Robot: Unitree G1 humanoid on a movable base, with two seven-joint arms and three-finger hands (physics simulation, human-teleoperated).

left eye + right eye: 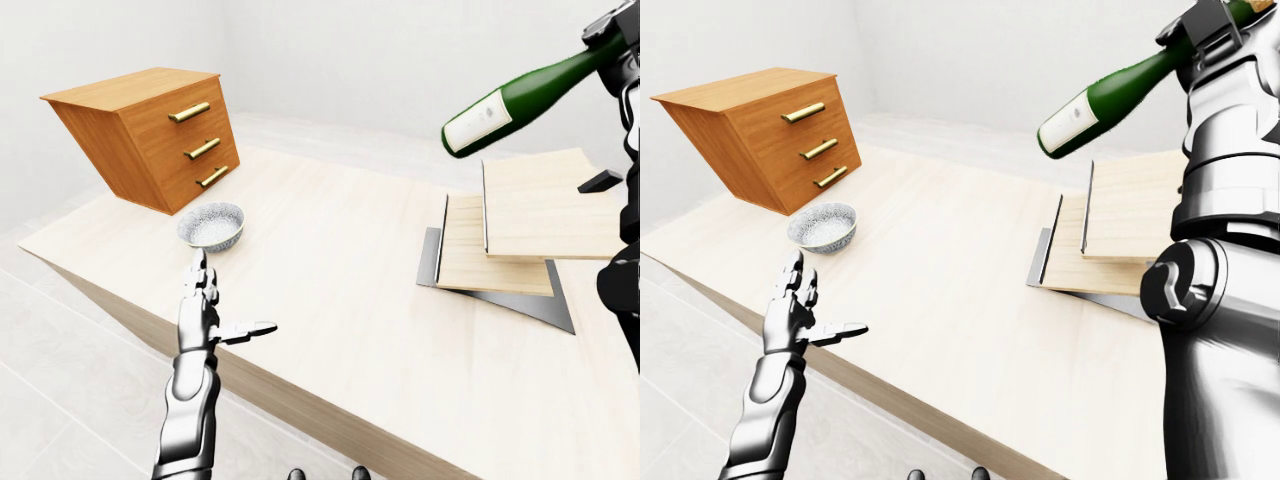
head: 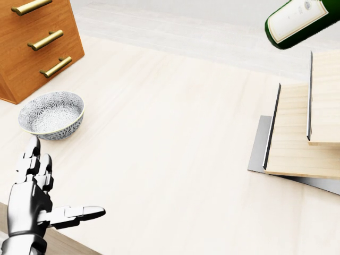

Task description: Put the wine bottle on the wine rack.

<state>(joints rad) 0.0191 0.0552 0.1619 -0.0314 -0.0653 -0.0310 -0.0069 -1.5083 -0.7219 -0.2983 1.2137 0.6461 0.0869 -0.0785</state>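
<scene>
Green glass is hanging in mid-air right now: I'm holding the wine bottle (image 1: 515, 102) by its neck in the right hand (image 1: 1212, 25), fingers pinching round the neck up at the top right of the right-eye view. It's tilting base-down over the far right part of the tabletop (image 1: 330, 260), just above the wine rack (image 1: 520, 225), not touching it. The rack is sitting by the right edge, stepped wooden slabs on a grey base. My left hand (image 1: 205, 315) is hovering spread and empty off the near edge, close to the patterned bowl (image 1: 211, 225); the wooden drawer unit (image 1: 150, 135) is filling the far left corner. My worry: gripping just the neck, the heavy end is going to swing or slip, and it could clip a slab edge and roll off the right edge.
</scene>
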